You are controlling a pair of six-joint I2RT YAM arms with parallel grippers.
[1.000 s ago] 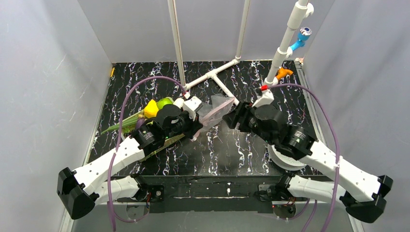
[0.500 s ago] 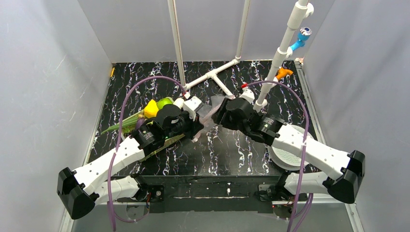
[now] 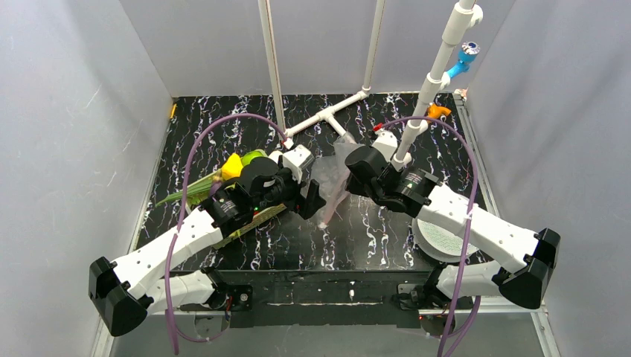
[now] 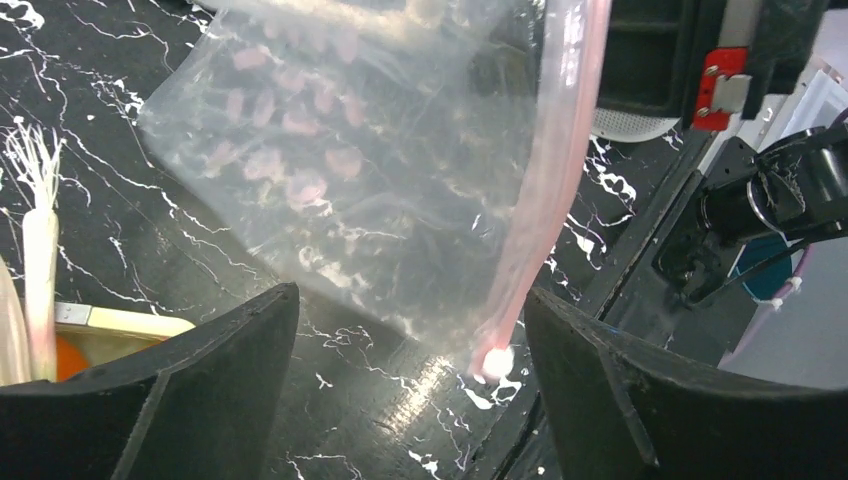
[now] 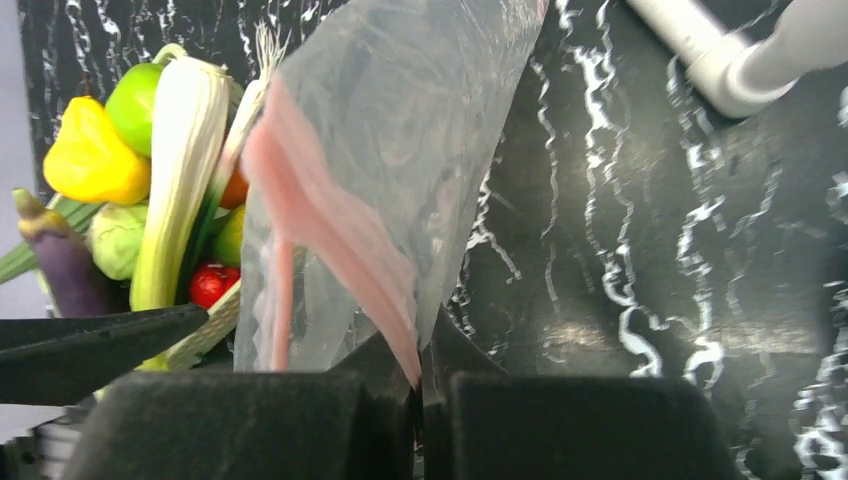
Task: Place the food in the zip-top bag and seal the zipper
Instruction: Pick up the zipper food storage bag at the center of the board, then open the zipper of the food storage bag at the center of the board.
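Your R tool [image 5: 420, 372] clamps the zipper [image 5: 330, 230] end; L tool [image 4: 410, 345] gapes empty. Note: food [image 5: 150, 180] lies toward surface's left edge, nearer L arm.

Top view, centre left: the left arm [image 3: 186, 239] covers most of the basket [image 3: 251, 220] and the food [image 3: 234, 166]. Left wrist view: the zip-top bag [image 4: 350, 180] runs off the upper edge

Both arms reach from the near edge toward the middle, angled in at each other. The left gripper [image 3: 311, 199] has its jaws spread wide. The right gripper [image 3: 346, 172] is clamped tight on the zip-top bag [image 5: 400, 150].
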